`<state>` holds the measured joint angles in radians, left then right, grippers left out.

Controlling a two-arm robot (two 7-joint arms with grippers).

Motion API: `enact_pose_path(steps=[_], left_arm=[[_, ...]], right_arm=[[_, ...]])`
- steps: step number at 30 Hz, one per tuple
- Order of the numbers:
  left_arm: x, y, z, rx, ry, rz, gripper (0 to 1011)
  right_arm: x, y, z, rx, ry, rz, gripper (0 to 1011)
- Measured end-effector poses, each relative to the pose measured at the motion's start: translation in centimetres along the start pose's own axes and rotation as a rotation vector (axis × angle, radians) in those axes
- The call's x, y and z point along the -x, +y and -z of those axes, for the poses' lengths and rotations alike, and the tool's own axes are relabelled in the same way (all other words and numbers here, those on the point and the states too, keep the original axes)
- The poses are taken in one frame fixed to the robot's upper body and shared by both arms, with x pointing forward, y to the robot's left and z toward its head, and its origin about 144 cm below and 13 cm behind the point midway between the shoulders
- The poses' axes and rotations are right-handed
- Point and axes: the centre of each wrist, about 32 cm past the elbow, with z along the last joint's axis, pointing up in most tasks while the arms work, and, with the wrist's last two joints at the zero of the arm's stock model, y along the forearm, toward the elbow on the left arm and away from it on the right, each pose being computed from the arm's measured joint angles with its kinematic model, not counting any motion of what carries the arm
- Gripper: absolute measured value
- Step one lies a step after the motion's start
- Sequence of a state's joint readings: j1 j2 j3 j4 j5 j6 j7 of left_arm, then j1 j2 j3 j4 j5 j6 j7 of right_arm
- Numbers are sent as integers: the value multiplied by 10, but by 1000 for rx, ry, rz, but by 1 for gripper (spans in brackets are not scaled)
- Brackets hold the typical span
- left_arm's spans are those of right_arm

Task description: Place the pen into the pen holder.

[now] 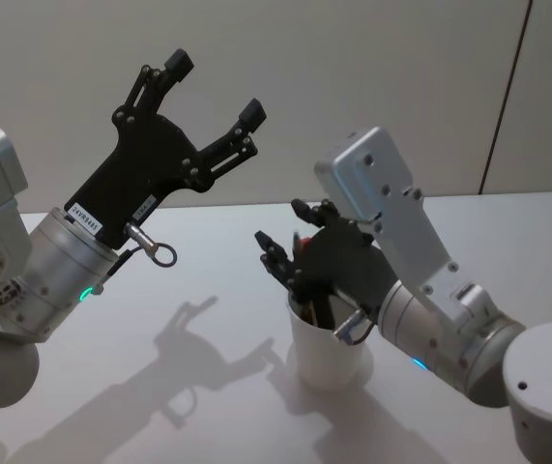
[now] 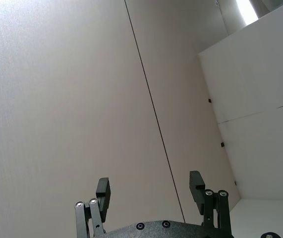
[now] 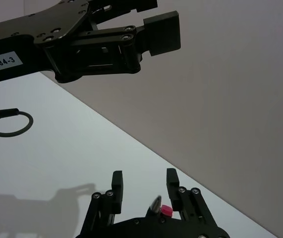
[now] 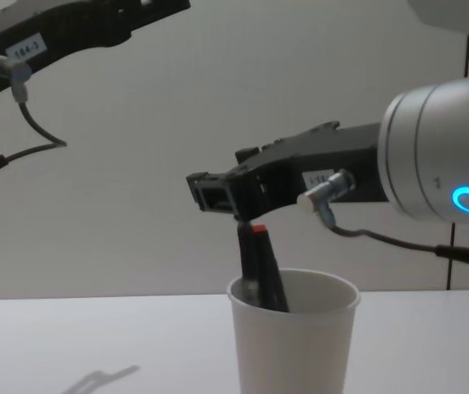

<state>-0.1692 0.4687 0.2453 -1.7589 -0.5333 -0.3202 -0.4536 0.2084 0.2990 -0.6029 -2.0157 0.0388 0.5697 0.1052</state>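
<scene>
I am seeing the pen holder [image 1: 326, 350] standing upright on the white desk [image 1: 208, 290], near its middle. The pen [image 4: 260, 267], dark with a red top, is leaning inside the cup, upper end poking above the rim. My right tool [image 1: 283, 244] is hovering just above it, fingers spread, gripping nothing. My left tool [image 1: 213, 90] is pointing up toward the wall, well apart, fingers wide.

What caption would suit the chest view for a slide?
Right gripper, fingers open, above the white paper cup where dark pens stand.
</scene>
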Motion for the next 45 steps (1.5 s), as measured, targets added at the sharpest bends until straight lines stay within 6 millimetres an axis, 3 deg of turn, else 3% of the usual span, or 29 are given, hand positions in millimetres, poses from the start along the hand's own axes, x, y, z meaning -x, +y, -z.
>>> enact_pose_path(steps=[12,17,30,45], left_arm=[[0,0,0,0,0,0,1004],[0,0,0,0,0,0,1004],[0,0,0,0,0,0,1004],[0,0,0,0,0,0,1004]], right_arm=[[-3,-4,-5,-8,-10,16,867],[-9,-13,-10,-11,-30,49,980],[-27,-47,-21,4,-86,194,1001],[-33,-61,-25,12,-111,258,1001]])
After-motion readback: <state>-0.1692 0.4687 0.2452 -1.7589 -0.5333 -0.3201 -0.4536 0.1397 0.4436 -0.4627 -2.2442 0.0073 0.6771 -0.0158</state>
